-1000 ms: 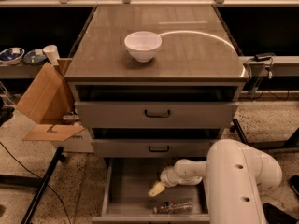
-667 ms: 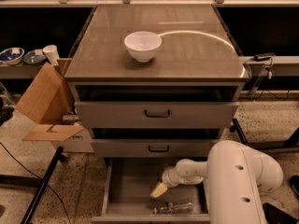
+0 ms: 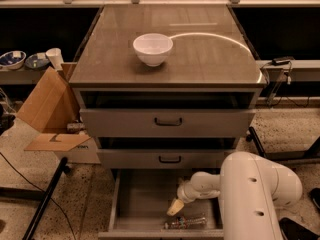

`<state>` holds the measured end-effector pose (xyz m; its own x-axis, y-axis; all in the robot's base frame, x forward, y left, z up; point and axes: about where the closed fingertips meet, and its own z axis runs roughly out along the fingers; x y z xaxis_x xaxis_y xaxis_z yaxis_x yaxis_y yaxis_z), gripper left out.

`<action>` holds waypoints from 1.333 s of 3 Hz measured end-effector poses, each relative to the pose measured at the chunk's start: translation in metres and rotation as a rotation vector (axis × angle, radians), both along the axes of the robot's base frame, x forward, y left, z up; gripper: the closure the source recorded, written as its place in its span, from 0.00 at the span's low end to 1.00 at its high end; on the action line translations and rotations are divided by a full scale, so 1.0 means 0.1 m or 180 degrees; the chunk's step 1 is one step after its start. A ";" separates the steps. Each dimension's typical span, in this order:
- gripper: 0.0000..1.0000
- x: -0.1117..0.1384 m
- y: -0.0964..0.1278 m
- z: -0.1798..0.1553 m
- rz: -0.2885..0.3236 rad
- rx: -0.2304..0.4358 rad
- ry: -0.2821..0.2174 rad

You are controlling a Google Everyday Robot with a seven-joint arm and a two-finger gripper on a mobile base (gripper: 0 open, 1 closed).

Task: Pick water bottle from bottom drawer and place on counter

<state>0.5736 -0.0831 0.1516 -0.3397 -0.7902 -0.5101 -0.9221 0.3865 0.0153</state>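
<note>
The water bottle (image 3: pixel 185 223) lies flat at the front of the open bottom drawer (image 3: pixel 145 204). The pincer (image 3: pixel 175 207) hangs just above it, apparently aligning for a grasp; its spread cannot be told.

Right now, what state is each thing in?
bottom drawer: pulled open.
water bottle: lying on its side in the drawer, near the front.
tool: inside the drawer, just above the bottle.
white bowl: upright on the counter.
cardboard box: flaps open.
</note>
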 end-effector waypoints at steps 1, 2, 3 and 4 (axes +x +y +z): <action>0.00 -0.04 -0.13 -0.09 0.0037 -0.0074 0.0033; 0.00 -0.14 -0.33 -0.09 0.0071 -0.0194 0.0080; 0.00 -0.23 -0.44 -0.02 0.0089 -0.0250 0.0120; 0.00 -0.41 -0.59 0.07 0.0117 -0.0373 0.0196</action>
<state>0.5330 -0.1422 0.1584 -0.3374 -0.8557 -0.3925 -0.9344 0.3551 0.0291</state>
